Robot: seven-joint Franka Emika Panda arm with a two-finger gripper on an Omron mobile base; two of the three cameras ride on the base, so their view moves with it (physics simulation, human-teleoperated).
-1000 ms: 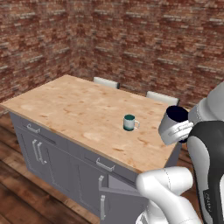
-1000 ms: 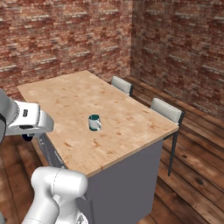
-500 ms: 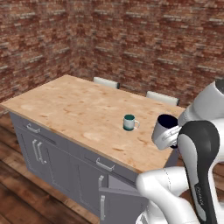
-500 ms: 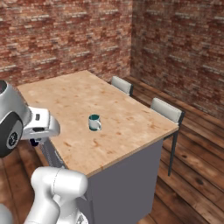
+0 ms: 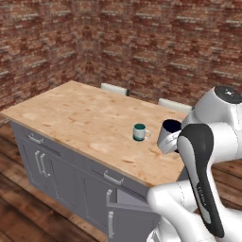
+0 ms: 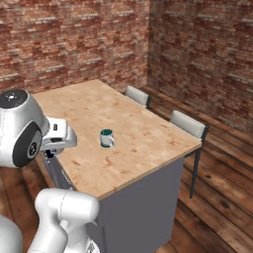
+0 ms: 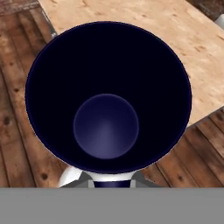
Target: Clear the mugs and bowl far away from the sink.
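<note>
Hand view: navy mug held in the closed jaws, its mouth facing the camera, now carried sideways in toward the counter. Beyond, at 10 o'clock from it, the teal mug stands unmoved. Set-down judged imminent.

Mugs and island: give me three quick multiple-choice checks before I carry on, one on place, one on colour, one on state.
1. Where does the teal mug stand?
A. on the floor
B. on the island top
C. on a chair

2. What colour is the inside of the held mug?
A. dark navy
B. red
C. yellow

3. How is the gripper?
A. open and bare
B. shut on the navy mug
C. shut on the teal mug

Key: 1 B, it sits upright on the wooden top. 2 A, the hand view looks into a dark navy inside. 3 B, the navy mug hangs at the hand, near the island's edge.
</note>
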